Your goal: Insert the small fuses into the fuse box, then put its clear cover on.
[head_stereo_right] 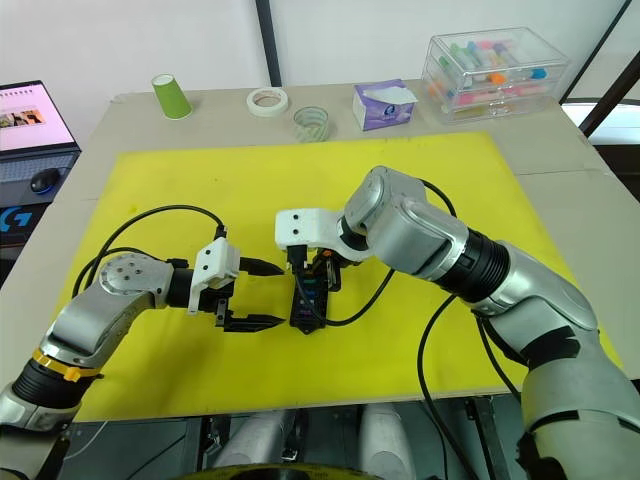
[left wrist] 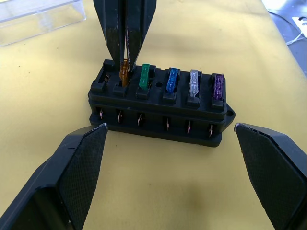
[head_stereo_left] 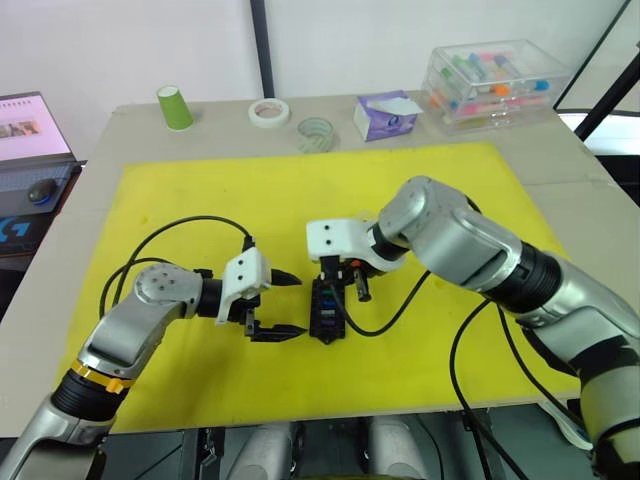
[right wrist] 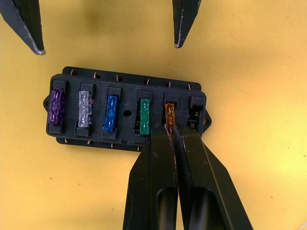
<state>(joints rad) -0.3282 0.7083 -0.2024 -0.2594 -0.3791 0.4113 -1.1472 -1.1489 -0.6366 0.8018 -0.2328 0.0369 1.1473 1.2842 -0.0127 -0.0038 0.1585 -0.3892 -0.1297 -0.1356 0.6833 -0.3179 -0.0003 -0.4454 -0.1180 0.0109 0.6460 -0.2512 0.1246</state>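
Fuse box point(right wrist: 125, 111) sits mid-worktop on the yellow mat point(head_stereo_left: 420, 190), holding five fuses: purple point(right wrist: 57, 106), clear point(right wrist: 84, 108), blue point(right wrist: 111, 112), green point(right wrist: 144, 116) and amber point(right wrist: 169, 114); one end slot is empty. Right end effector point(right wrist: 173, 132) pinches the amber one. Left end effector point(left wrist: 170, 139) is spread wide beside the box. Clear cover point(left wrist: 36, 17) is cut off.

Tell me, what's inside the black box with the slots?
The fuse box holds purple, clear, blue and green fuses. The right gripper pinches an orange fuse into the fifth slot. The end slot looks empty.
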